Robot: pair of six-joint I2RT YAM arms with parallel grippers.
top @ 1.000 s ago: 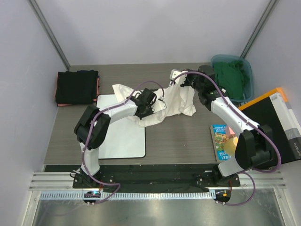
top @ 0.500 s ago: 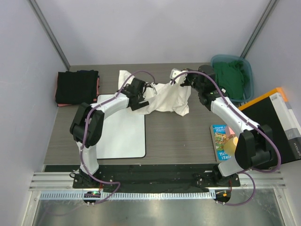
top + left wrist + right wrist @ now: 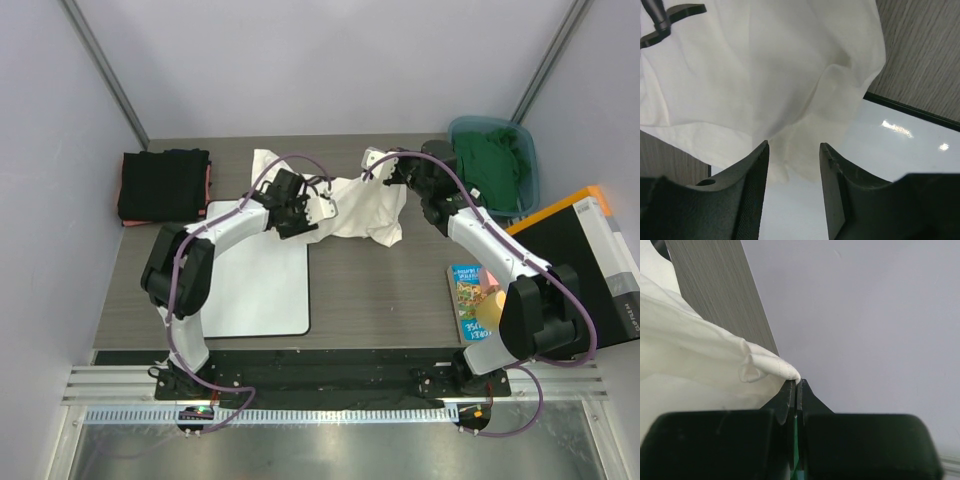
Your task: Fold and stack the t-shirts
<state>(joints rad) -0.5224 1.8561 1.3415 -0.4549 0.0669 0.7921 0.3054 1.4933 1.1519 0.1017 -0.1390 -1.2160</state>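
Right gripper first: its jaws are pressed tight together with no gap showing, and a bunched edge of the white t-shirt is pinched right at their tips, the cloth falling away to the left of that view.

Over to the left gripper: its jaws stand well apart and clamp nothing. The white cloth hangs just past the fingertips, with one fold drooping toward the gap between them. We also spot a black robot part in front of the shirt at the top left.

Beneath that fold lies the board, glossy white with a thin black rim, and the grey wood of the table runs beyond it.

From above, the white t-shirt lies rumpled at the far middle of the table, spread between the two grippers, with its near-left part overlapping the board's far corner.

At the far left we see folded black t-shirts in a stack, with a pinkish-red t-shirt peeking out along the stack's right side.

At the far right, a green t-shirt sits heaped in a teal bin.

A book lies near the right arm.
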